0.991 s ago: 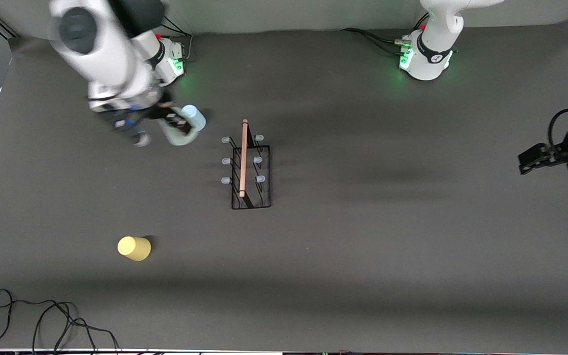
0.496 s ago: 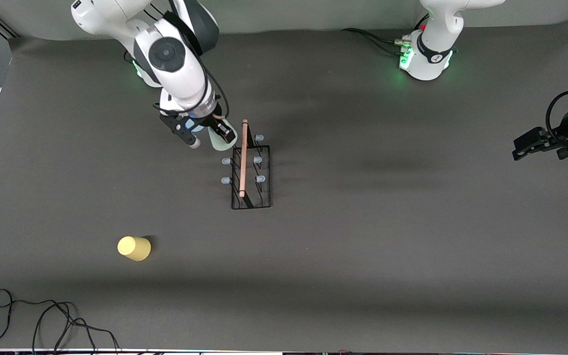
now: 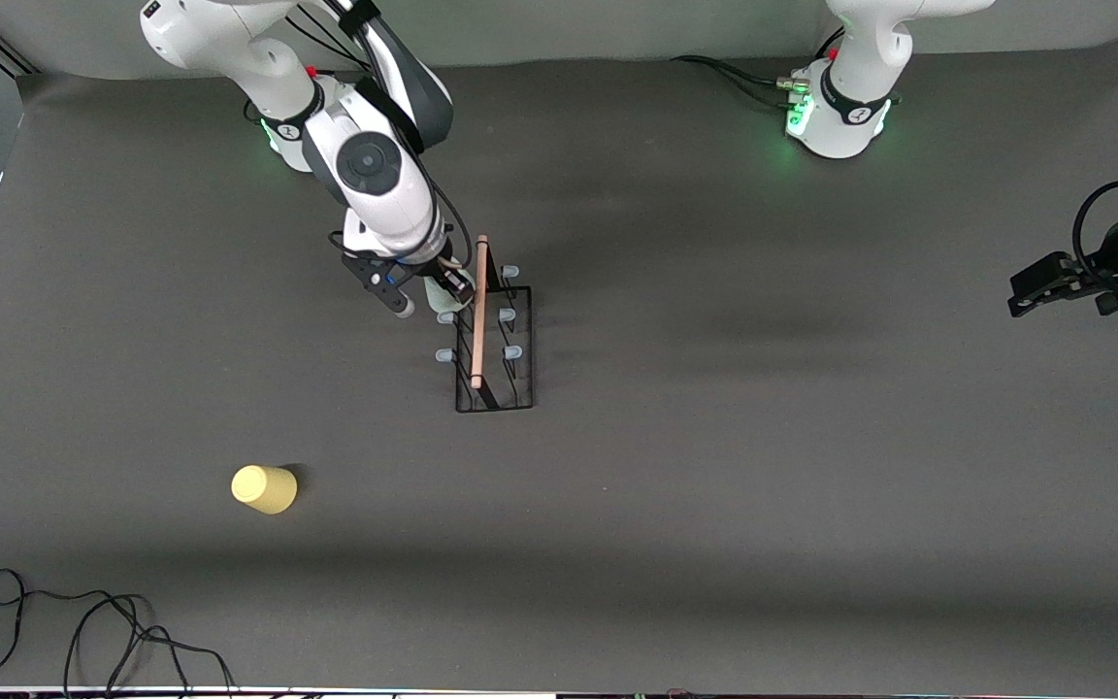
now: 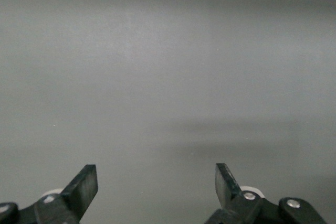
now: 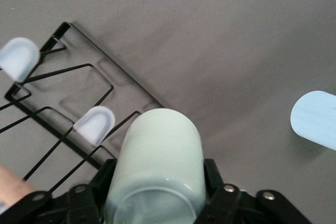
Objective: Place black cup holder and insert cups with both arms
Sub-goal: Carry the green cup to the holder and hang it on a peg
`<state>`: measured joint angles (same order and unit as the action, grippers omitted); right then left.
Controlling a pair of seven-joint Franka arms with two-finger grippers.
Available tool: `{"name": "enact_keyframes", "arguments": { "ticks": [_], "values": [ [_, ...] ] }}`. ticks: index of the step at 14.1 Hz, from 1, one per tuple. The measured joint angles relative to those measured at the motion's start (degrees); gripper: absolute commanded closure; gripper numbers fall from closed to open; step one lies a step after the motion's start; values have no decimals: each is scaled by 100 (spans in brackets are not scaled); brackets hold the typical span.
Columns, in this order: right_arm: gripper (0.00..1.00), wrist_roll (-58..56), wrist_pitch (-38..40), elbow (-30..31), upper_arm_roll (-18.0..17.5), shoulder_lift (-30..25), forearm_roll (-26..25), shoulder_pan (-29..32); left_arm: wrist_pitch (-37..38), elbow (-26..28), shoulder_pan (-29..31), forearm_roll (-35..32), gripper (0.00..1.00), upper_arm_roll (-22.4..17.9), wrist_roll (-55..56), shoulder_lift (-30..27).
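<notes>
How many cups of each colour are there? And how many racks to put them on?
green cup: 1
yellow cup: 1
blue cup: 1
black rack: 1
Total: 4 things

Dark grey matte table covering (image 3: 714,505) fills the view, meeting a pale grey wall (image 3: 569,29) along the top. Black loose cable (image 3: 83,631) coils at the near edge. Soft shadow bands cross the surface; lighting appears diffuse, possibly overhead.
</notes>
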<state>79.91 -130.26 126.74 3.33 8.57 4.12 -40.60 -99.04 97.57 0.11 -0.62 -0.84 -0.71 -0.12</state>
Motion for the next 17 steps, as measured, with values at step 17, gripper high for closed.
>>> {"name": "enact_keyframes", "arguments": {
  "ticks": [17],
  "values": [
    [0, -5725, 2787, -3353, 1904, 628, 0, 1048, -271, 8, -82, -57, 0, 23, -19, 70]
  ]
}}
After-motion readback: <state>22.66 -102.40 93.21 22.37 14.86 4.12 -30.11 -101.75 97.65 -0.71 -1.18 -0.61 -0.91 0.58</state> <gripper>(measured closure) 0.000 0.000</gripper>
